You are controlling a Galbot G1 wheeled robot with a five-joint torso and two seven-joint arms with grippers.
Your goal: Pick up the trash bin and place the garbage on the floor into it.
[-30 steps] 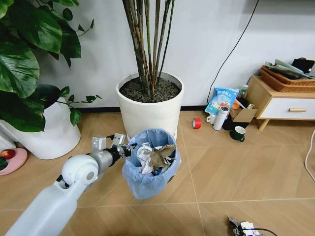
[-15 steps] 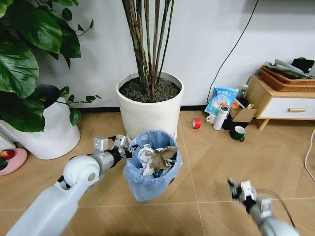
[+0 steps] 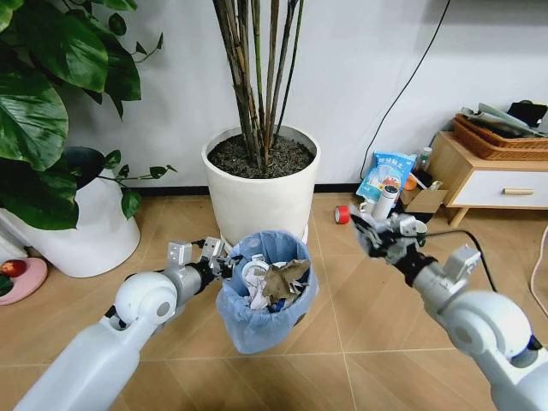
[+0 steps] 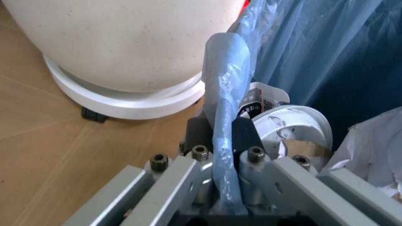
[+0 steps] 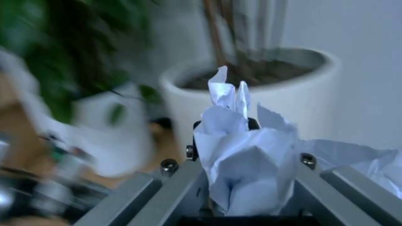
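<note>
Bin: trash bin (image 3: 263, 291) with blue liner hangs above the floor, just before the white plant pot (image 3: 259, 190), holding paper and a white lid.
Left gripper (image 3: 214, 259): fingers pinch the bin's rim (image 4: 224, 141).
Right gripper (image 3: 374, 233): raised right of the bin, fingers clamped on a crumpled white paper wad (image 5: 248, 162).

The trash bin (image 3: 264, 291), blue-bagged and stuffed with crumpled paper, is hanging upright at lower centre; a white paper wad (image 3: 373, 231) is held in the right gripper, right of centre.
</note>
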